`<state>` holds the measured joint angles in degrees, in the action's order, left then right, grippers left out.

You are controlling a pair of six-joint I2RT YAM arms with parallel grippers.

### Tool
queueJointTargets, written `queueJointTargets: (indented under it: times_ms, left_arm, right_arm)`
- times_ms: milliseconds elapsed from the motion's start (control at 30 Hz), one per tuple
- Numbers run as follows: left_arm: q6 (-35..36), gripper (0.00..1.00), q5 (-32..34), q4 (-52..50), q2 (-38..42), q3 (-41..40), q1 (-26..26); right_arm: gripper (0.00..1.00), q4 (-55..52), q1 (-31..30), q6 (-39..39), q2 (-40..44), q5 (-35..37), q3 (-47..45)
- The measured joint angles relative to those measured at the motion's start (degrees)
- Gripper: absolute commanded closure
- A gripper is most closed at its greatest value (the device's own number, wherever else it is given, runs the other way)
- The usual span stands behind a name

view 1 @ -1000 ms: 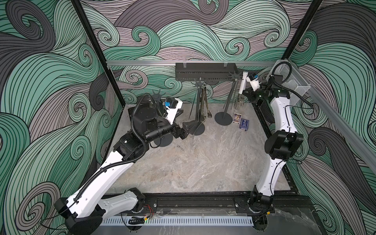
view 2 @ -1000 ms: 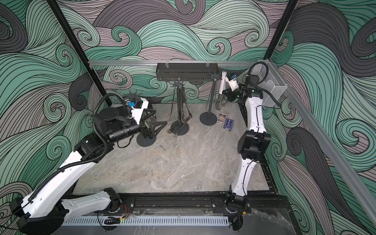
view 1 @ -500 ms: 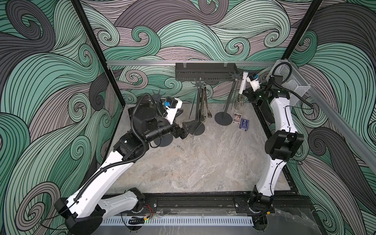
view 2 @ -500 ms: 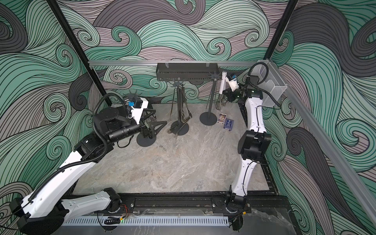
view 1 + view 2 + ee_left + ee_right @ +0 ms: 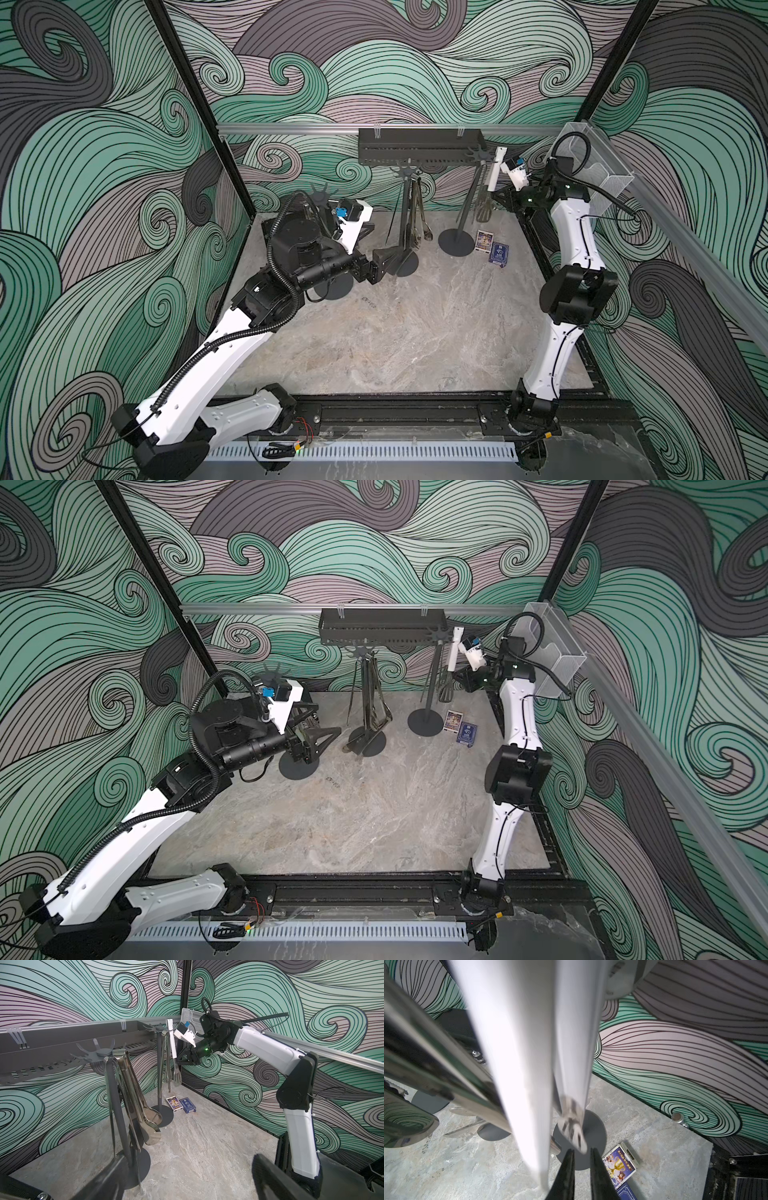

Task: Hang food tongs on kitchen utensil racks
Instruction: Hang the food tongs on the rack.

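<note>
Three dark grey kitchen utensil racks stand at the back: left (image 5: 322, 195), middle (image 5: 405, 172) and right (image 5: 478, 154). Several steel food tongs (image 5: 415, 216) (image 5: 135, 1095) hang from the middle rack's crown. White-handled tongs (image 5: 494, 174) (image 5: 172, 1043) (image 5: 519, 1064) hang on the right rack beside a steel pair (image 5: 164, 1064). My right gripper (image 5: 581, 1153) (image 5: 180, 1061) is right beside the white handle, jaws a narrow gap apart with nothing between them. My left gripper (image 5: 187, 1176) (image 5: 384, 245) hovers high above the table by the left rack, wide open and empty.
A black slotted shelf (image 5: 419, 145) hangs on the back rail just behind the rack crowns. A clear mesh basket (image 5: 598, 166) sits on the right rail behind my right arm. Two card boxes (image 5: 484, 241) (image 5: 498, 253) lie by the right rack's disc foot (image 5: 457, 245).
My right gripper's jaws have parted a little beside the white-handled tongs. Both arms stay where they were.
</note>
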<state>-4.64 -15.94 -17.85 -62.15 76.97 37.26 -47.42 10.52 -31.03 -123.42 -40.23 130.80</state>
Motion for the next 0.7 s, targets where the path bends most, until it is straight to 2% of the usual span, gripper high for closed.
queueJointTargets:
  times_ms: [467,700]
  left_arm:
    - [-0.09,0.07,-0.15,0.48,-0.02,-0.31,-0.02]
    - [-0.11,0.07,-0.17,0.7,-0.02,-0.31,-0.02]
  right_arm:
    - [0.79,-0.9,0.04,0.0,-0.35,0.13,0.0]
    - [0.66,-1.09,0.39,0.13,-0.26,0.17,-0.31]
